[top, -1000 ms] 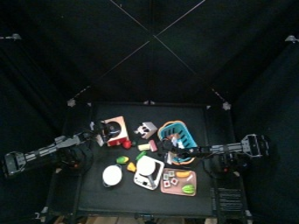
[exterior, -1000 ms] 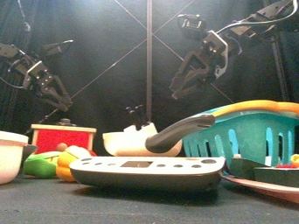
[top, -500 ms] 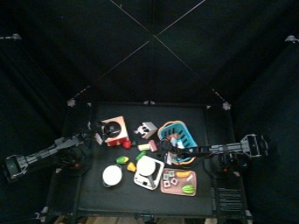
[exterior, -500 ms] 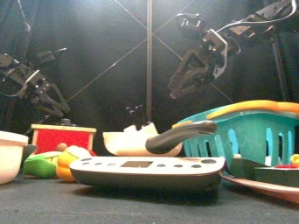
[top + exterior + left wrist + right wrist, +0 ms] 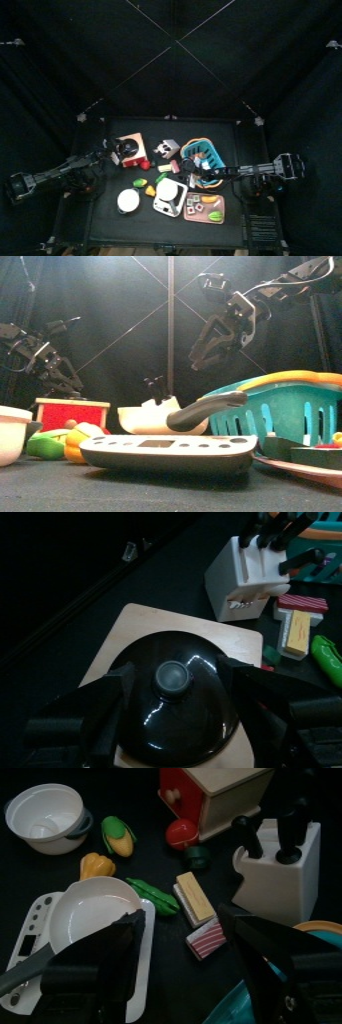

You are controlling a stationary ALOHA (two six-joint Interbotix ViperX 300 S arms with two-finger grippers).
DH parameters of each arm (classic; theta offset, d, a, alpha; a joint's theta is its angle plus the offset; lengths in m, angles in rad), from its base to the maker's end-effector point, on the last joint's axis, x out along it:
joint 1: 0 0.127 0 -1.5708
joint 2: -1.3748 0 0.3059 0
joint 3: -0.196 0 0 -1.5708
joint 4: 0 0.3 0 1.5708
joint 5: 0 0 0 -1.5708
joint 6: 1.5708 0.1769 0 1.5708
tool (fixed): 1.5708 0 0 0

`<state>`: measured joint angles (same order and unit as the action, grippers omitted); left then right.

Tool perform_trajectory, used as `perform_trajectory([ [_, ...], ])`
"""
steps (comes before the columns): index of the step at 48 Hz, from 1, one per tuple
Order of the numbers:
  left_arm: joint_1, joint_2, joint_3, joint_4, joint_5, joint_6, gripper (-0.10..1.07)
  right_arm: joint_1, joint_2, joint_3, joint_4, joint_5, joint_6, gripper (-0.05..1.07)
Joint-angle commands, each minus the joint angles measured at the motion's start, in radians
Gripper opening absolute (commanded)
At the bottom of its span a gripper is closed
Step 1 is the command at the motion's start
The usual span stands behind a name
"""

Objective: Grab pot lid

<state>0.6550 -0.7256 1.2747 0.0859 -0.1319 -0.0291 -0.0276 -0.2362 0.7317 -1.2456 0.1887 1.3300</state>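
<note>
The pot lid (image 5: 171,692) is a shiny black dome with a round knob, lying on a light wooden box with a red front at the table's back left. My left gripper (image 5: 181,717) hangs just above it, open wide, one jaw on each side of the lid and neither touching it. In the top view the lid (image 5: 128,149) sits right at the left gripper (image 5: 112,153). My right gripper (image 5: 190,953) is open and holds nothing, hovering over the table's middle near the teal basket (image 5: 205,155).
A white knife block (image 5: 254,577) stands just beyond the box. Under the right arm lie a white round dish (image 5: 47,813), a white pan (image 5: 91,913), corn (image 5: 118,836), a red tomato (image 5: 181,833) and a layered cake slice (image 5: 201,908).
My left gripper has sunk lower over the box and drawn slightly back to the left, still open. The right arm has barely moved.
</note>
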Motion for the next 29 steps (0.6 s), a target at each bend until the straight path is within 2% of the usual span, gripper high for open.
perform_trajectory([
  [1, 0.011, 0.009, -0.011, -0.002, -0.014, 0.002, 0.98, -0.006, -0.014, -0.02, -0.003, -0.003, -0.002, 0.93],
  [29, 0.038, 0.011, 0.005, 0.002, -0.029, 0.003, 0.96, -0.012, -0.008, -0.021, -0.003, -0.003, -0.002, 0.93],
])
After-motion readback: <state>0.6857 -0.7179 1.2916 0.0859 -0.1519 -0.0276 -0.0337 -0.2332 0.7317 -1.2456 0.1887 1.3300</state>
